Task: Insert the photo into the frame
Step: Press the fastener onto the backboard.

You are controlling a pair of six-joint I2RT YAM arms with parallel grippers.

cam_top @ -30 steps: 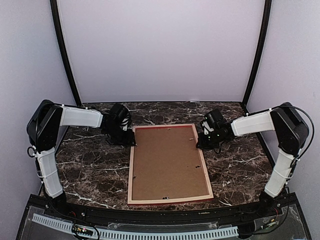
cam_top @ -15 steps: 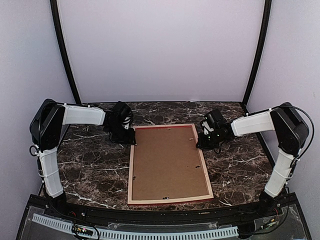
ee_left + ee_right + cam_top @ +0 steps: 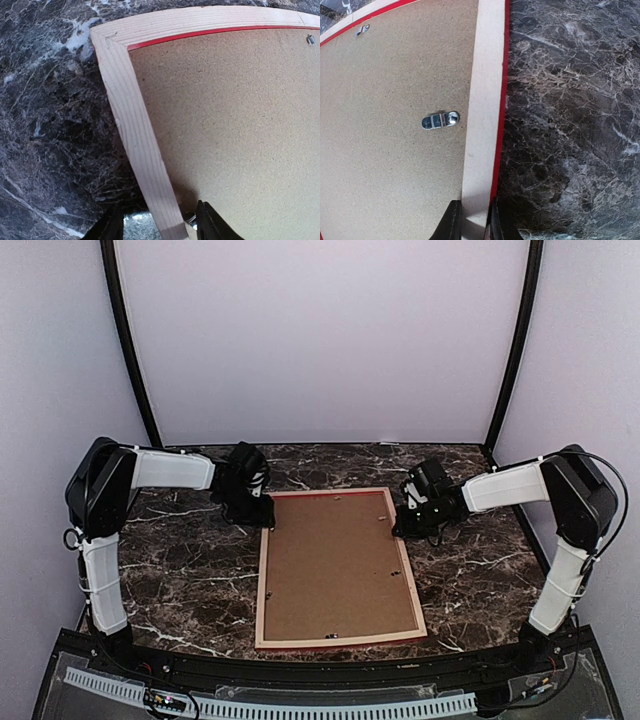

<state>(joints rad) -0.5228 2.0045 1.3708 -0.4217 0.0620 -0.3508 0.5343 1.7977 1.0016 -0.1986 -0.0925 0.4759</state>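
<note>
Two grippers of mine are at work, one on each long rail of the frame (image 3: pixel 262 590), both near its far end. My right gripper (image 3: pixel 472 220) is clamped across the right rail. One finger bears on the pale wood at the inner side and the other on the red outer edge, with no gap visible. I judge this grip is there to pin the frame against sliding. My left gripper (image 3: pixel 160 227) straddles the left rail just short of the far left corner. Its jaws stand apart, wider than the rail, so nothing is gripped on that side.

Moving outward, the frame lies flat with its back up. Pale wood faces the cameras and only a red sliver shows along the edges. A brown backing board (image 3: pixel 335 565) fills the opening, seated inside the rails. A metal turn-clip (image 3: pixel 440 120) lies on the board just short of the right rail, so in my judgement it is not locking the board. The frame rests near the middle of the dark marble table (image 3: pixel 180 570).

The photo is not visible in any view. If it is in the frame, it lies beneath the board, and I cannot confirm that.
</note>
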